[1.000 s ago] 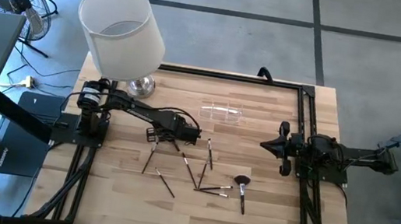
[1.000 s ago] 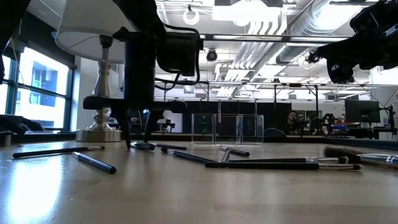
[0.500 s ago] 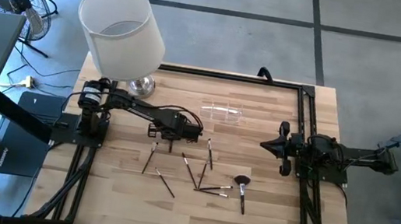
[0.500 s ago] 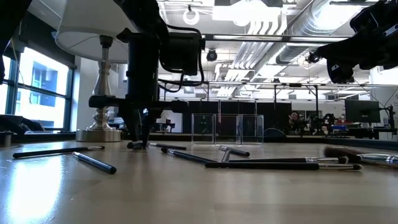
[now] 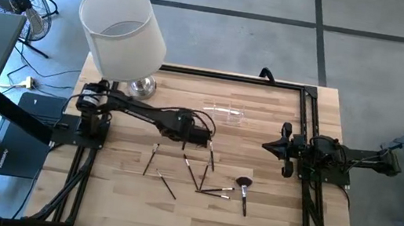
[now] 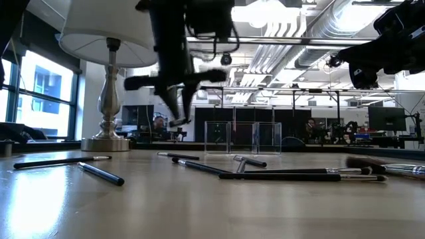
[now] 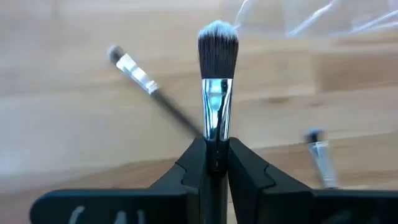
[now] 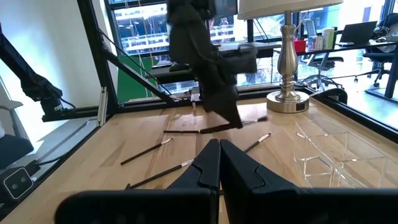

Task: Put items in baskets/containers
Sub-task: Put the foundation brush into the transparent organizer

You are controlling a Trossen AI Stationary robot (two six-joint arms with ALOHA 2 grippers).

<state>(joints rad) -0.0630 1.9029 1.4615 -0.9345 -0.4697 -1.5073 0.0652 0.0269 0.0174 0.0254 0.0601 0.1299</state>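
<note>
Two dark jointed arms, black wedge-shaped jaws, looping black cables, matte black housings

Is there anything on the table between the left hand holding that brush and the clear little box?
Nothing: in the high view only bare wood separates the left hand, shut on a brush, from the clear box.
</note>
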